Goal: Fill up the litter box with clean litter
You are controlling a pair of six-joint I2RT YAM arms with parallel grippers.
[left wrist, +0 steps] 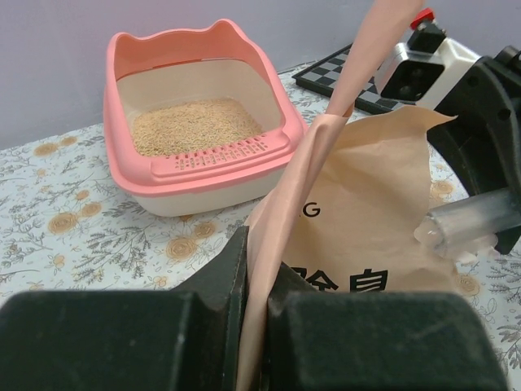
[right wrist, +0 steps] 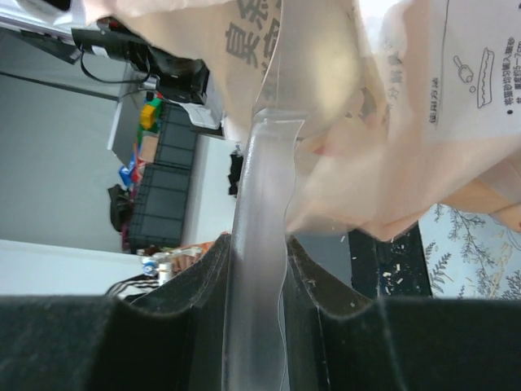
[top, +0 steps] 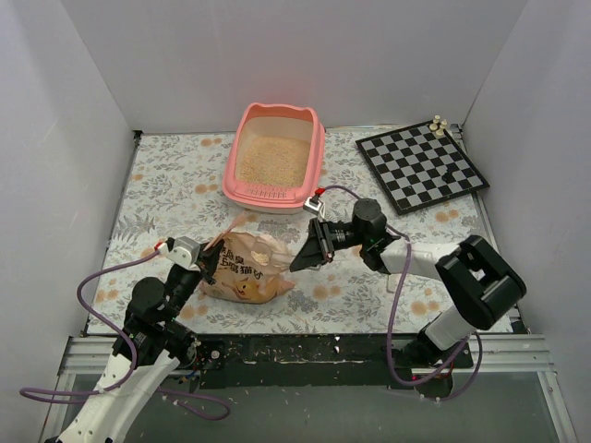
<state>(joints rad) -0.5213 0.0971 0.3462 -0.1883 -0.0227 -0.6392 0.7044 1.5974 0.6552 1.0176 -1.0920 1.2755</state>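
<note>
Litter box [top: 272,194]: sitting at the far middle of the flowered table [top: 166,175], cat-ear end pointing away, slotted ledge facing the arms. Carrying clean litter [top: 272,159] as a pale layer over its floor. Lying beyond both grippers, touching neither, with the orange-tan bag [top: 245,272] resting on the table between ledge and arm bases.

Pinching tight on the bag's raised edge, jaws pressed together with only the plastic between them: left gripper [top: 214,261], nearer and left of the ledge.

Clamping the handle of the clear scoop [right wrist: 260,244], jaws partly apart around it: right gripper [top: 300,261], at the bag's right side, just short of the box's near right corner. Running up into the bag's folds, bowl hidden.

Lying at the far right: chessboard [top: 420,166].
</note>
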